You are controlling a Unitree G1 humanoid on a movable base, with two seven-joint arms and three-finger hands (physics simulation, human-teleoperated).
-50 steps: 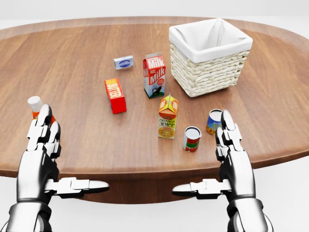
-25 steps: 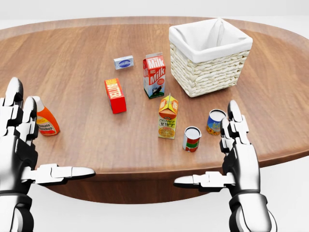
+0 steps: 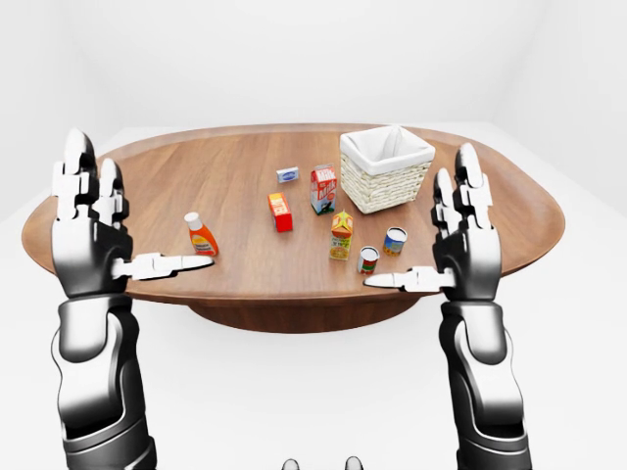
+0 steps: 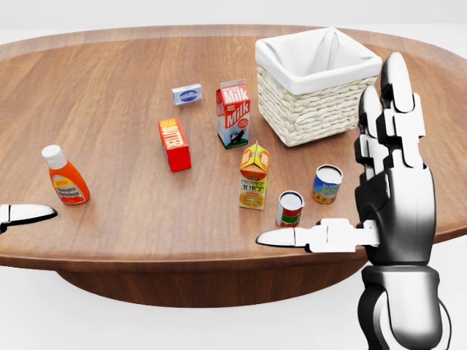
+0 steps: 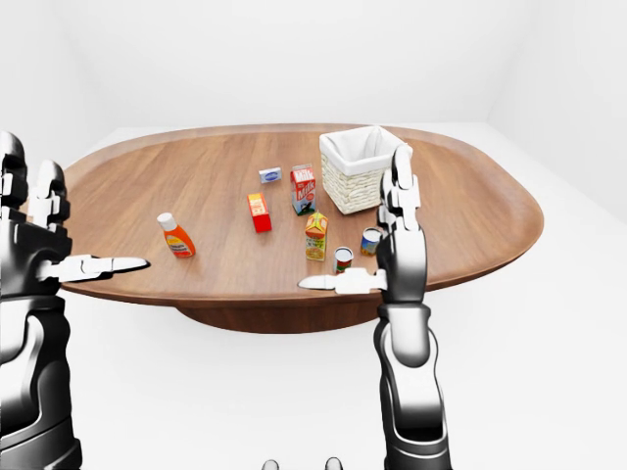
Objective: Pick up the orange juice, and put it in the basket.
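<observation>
A plain white room surrounds a broad oval wooden table (image 4: 131,87), its top a warm brown grain with a darker rounded edge. In the left-eye view the left hand (image 3: 86,230) is raised at the table's left edge, chrome and black-jointed, two fingers upright and the thumb stretched sideways, spread wide and holding nothing. In the head view, at the left, an orange sauce bottle (image 4: 65,176) with a white cap stands upright. Toward the middle a red box (image 4: 174,144) lies flat, and above it lies a small blue-and-white box (image 4: 187,94). A red-and-white milk carton (image 4: 233,114) stands beside them. Just below it is the orange juice (image 4: 253,177), a small gable-topped carton in yellow and orange with green lettering, upright and untouched. Two short cans (image 4: 290,210) (image 4: 327,184) stand right of it. Above them sits the square woven basket (image 4: 314,109), pale wicker with white cloth lining. The right hand (image 4: 390,193) stands rightmost, fingers up, thumb pointing left, fully open and empty.
</observation>
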